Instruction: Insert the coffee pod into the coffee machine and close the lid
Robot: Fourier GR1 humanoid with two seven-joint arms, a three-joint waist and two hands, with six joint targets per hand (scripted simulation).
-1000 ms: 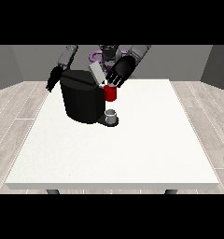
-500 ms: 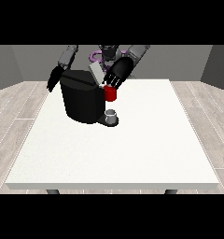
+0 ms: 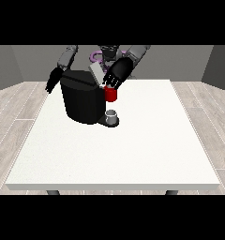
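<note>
Table [image 3: 133,154]: large, white, its top bare across the near half.

Coffee machine [image 3: 81,101]: black, bulky, standing on the far left part of the table. Its lid [image 3: 96,74] is a pale grey flap, tilted up and open at the top.

Hand at the view's right [image 3: 118,75]: black, held over the machine's top front, just above a red thing at the machine [image 3: 111,94]; fingers point down and look relaxed, not curled round anything that can be made out.

Hand at the view's left [image 3: 53,80]: black, hanging beside the machine's far left edge, fingers straight and pointing down.

Grey thing [image 3: 112,115]: small, cup-like, on the machine's base; cannot tell whether it is the pod.
</note>
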